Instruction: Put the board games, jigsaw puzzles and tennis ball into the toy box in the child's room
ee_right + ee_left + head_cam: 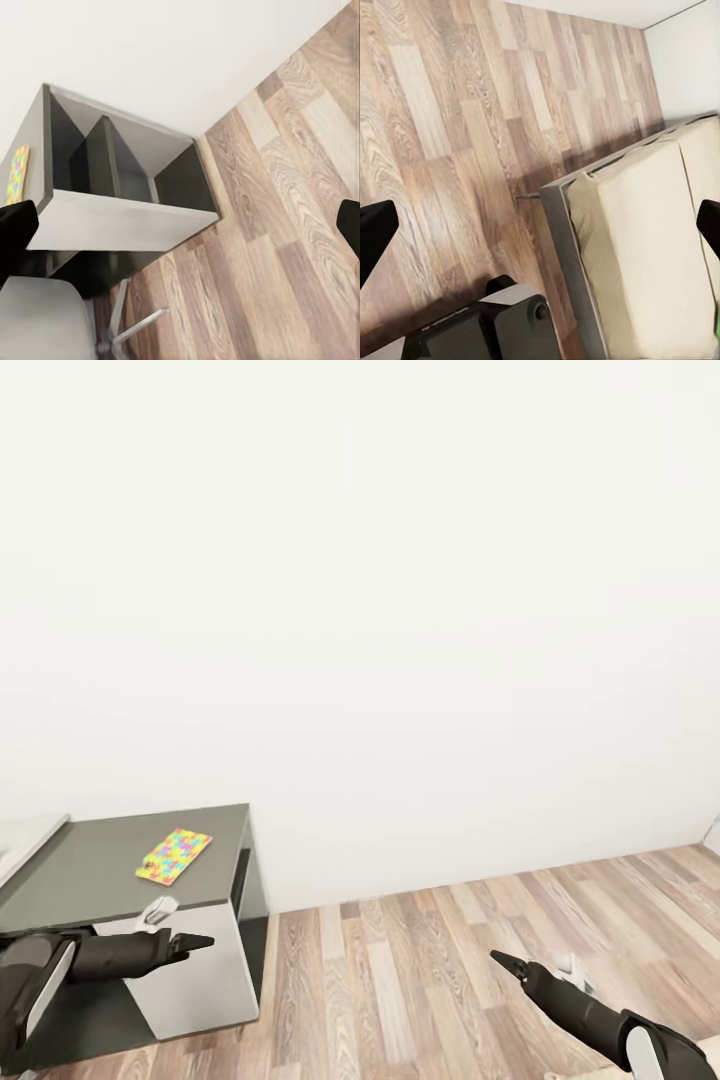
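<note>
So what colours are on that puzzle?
Yellow, green, pink, blue and orange patches on the puzzle, clearest in the head view.

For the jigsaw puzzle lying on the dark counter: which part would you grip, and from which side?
Probably its near edge, coming from above and in front. The jigsaw puzzle is a thin rectangle lying flat on the dark-grey counter, so a flat top offers no hold; a finger has to get under an edge. The left gripper hangs nearest, just before the counter's front.

Bench [100, 855] cut off at head view's left edge. Bed [652, 247] runs past the left wrist frame. Jigsaw puzzle [174, 856] pieces too small to resolve. Both arms cropped at the bottom corners.
</note>
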`<state>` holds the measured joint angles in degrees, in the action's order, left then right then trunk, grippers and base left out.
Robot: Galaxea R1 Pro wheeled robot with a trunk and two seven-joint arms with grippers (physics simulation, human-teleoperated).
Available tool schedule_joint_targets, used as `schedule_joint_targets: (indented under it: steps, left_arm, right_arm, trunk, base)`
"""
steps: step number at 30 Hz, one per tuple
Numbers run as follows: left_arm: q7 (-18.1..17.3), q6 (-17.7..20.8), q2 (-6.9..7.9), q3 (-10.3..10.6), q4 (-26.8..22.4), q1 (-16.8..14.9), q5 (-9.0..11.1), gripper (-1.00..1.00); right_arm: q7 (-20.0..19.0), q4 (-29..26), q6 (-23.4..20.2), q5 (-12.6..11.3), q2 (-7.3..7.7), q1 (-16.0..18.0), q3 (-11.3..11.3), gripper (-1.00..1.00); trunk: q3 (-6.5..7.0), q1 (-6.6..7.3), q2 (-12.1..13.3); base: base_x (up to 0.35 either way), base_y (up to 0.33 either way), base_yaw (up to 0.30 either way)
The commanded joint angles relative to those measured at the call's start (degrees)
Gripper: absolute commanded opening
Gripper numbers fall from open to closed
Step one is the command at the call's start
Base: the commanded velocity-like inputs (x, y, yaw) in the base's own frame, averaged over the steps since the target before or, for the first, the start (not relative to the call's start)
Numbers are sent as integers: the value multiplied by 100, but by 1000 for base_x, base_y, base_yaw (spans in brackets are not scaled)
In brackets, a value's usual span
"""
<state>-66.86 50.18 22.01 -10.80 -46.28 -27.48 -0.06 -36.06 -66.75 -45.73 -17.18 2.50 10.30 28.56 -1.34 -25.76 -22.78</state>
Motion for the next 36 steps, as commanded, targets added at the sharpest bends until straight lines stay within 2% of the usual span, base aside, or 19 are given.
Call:
schedule_joint_targets:
  steps: [1, 15, 36]
  left_arm:
    - [-20, 53, 1, -9, -4, -3, -1, 100]
    - [-14, 53, 1, -10, -4, -3, -6, 100]
    - [-5, 46, -4, -2, -4, -3, -9, 100]
  right_arm:
    - [-16, 1, -34, -6, -2, 8, 9, 100]
    - [-16, 4, -33, -4, 5, 7, 18, 100]
    - [-17, 9, -16, -4, 5, 10, 27, 100]
  trunk:
    - [-14, -3, -14]
    - [-14, -3, -14]
    - [-14, -3, -14]
  base:
    - [-105, 0, -280]
    - [-95, 10, -281]
    - [-6, 1, -281]
